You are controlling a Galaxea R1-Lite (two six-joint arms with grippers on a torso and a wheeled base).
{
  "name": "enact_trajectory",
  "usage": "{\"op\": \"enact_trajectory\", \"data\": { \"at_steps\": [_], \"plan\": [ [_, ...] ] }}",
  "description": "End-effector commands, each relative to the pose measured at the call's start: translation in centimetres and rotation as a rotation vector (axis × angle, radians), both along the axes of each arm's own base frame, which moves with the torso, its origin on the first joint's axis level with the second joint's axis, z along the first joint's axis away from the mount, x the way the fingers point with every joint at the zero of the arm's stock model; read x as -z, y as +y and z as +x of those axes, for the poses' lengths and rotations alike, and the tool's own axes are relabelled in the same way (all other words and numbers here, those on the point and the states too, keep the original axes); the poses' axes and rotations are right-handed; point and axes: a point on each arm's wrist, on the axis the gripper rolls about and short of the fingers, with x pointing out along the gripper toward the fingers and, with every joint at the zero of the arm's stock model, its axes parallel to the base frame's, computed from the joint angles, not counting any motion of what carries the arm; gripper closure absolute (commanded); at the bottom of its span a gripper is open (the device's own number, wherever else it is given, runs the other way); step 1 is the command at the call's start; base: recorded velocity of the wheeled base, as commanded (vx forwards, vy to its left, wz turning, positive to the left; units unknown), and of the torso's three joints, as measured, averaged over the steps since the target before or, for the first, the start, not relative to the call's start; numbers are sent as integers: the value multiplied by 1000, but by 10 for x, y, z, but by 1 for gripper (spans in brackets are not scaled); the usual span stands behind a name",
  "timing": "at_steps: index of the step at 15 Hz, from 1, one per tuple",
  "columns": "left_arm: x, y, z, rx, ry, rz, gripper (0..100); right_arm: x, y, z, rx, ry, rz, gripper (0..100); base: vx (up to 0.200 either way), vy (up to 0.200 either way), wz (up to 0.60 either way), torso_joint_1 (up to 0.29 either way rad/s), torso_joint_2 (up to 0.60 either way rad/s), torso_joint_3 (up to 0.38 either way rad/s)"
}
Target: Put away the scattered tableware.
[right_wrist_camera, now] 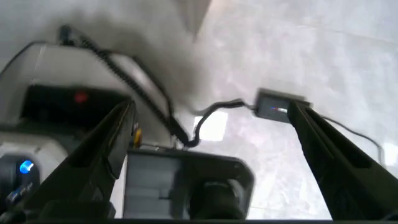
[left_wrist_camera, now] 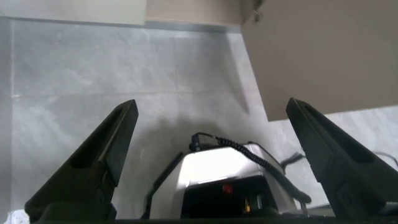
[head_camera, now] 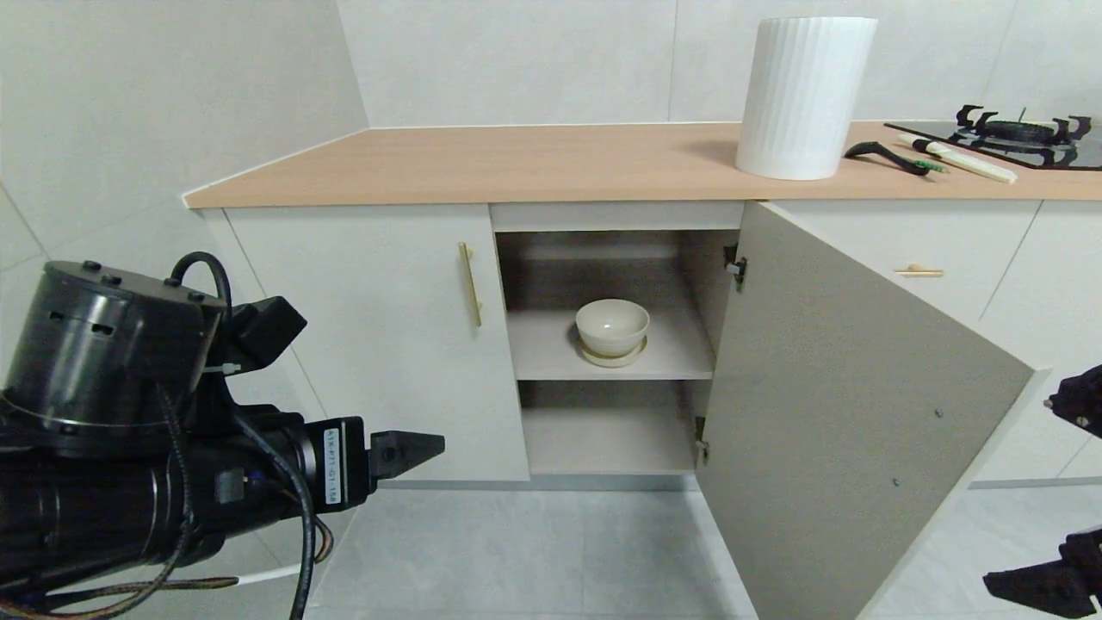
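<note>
A cream bowl (head_camera: 612, 325) stands upright on a small saucer (head_camera: 612, 355) on the upper shelf of the open cabinet. On the counter at the far right lie a black spoon (head_camera: 891, 158) and a pale long-handled utensil (head_camera: 968, 162). My left gripper (left_wrist_camera: 211, 109) is open and empty, low at the left in front of the shut cabinet door, with floor tiles beneath it. My right gripper (right_wrist_camera: 212, 109) is also open and holds nothing. Its dark fingers (head_camera: 1046, 585) show at the right edge, beyond the open door.
The open cabinet door (head_camera: 844, 405) swings out to the right between the shelves and my right arm. A tall white ribbed container (head_camera: 805, 99) stands on the wooden counter (head_camera: 516, 164), with a gas hob (head_camera: 1024, 133) at the far right. The lower shelf (head_camera: 607, 439) is bare.
</note>
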Motion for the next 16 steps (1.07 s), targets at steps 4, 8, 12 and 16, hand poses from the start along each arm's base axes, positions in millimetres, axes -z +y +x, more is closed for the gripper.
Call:
{"op": "enact_trajectory", "data": {
  "at_steps": [4,8,12,16],
  "plan": [
    [1,0,1,0,2,1,0,-14,-39,17,220,-74,-55,0,0,0,0,0,0,0],
    [2,-1,1,2,7,2,0,-15,-53,40,315,-199,-39,0,0,0,0,0,0,0],
    [2,-1,2,2,7,2,0,-6,-57,66,362,-233,2,0,0,0,0,0,0,0],
    [2,-1,1,1,7,3,0,6,-56,82,384,-189,16,0,0,0,0,0,0,0]
  ]
}}
